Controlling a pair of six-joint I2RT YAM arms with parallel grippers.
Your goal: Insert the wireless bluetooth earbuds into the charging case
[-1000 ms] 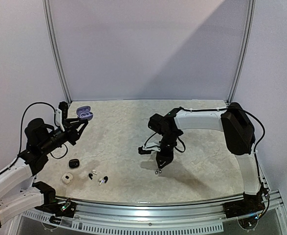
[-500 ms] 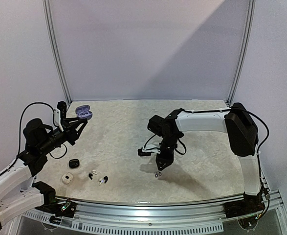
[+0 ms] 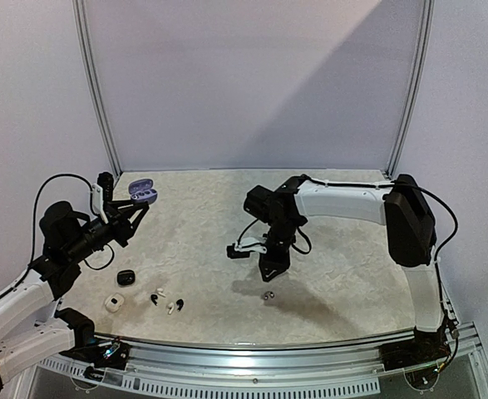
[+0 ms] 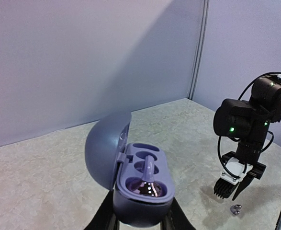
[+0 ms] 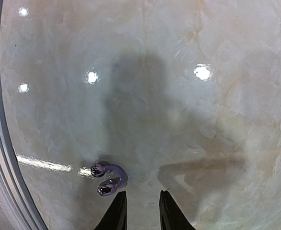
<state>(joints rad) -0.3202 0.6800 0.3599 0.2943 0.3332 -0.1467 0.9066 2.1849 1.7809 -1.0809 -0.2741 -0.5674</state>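
- One loose lavender earbud [image 5: 106,178] lies on the surface [image 3: 210,241], its two shiny rounded ends catching the light, nothing touching it.
- Right above that earbud hangs the right end effector [image 5: 139,211]. Its two dark fingers stand a little apart with nothing between them, so it's empty. In the wrist view the earbud sits just beside the left fingertip [image 5: 116,210], clear of it.
- Well away from the loose earbud, on the left arm's side and lifted off the surface, there's one lavender charging case [image 4: 142,184]. Its lid is swung back and two wells show.
- One well holds a second lavender earbud [image 4: 148,173], and the other well is bare. That's two lavender buds counted, one in and one out.
- The left end effector [image 4: 141,221] is clamped on the bottom of that case, one finger on each side.
- Also on the left arm's side of the loose earbud, down on the surface, is a small scatter of black and white earbuds [image 3: 166,300]. It looks like two dark and two pale, but they are too tiny to be sure.
- Just past that scatter, farther from the loose earbud, are one black case [image 3: 125,277] and one cream case [image 3: 114,302], near each other but apart. That makes three cases in all.
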